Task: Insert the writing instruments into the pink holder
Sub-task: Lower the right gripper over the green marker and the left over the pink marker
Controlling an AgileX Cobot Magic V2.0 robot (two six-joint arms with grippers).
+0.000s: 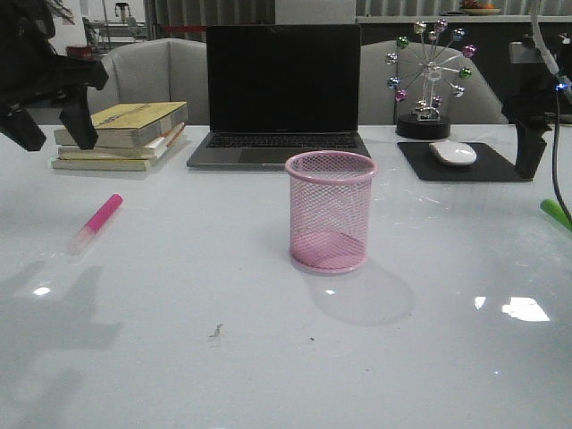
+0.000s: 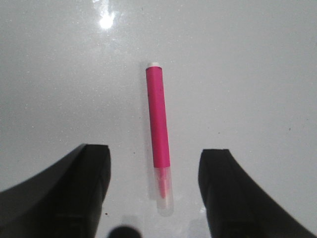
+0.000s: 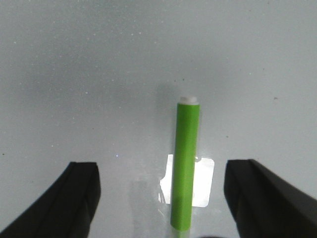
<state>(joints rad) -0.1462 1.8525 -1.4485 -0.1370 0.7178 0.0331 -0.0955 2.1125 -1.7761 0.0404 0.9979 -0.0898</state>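
Note:
The pink holder (image 1: 331, 210), a mesh cup, stands upright and empty at the table's middle. On the table to the left lies the pink marker (image 1: 98, 222), its pale end toward the front. My left gripper (image 1: 54, 134) hangs above and behind it. In the left wrist view the pink marker (image 2: 158, 129) lies on the table centred between the spread fingers of my open left gripper (image 2: 154, 151), untouched. At the right edge the green marker (image 1: 556, 214) lies, with my right gripper (image 1: 529, 165) raised above it. The right wrist view shows the green marker (image 3: 185, 168) centred under my open right gripper (image 3: 163, 166).
Behind the holder sits an open black laptop (image 1: 281, 94). A stack of books (image 1: 121, 134) is at the back left. A white mouse (image 1: 453, 152) rests on a black pad (image 1: 420, 165), with a ferris-wheel ornament (image 1: 429, 76) behind it.

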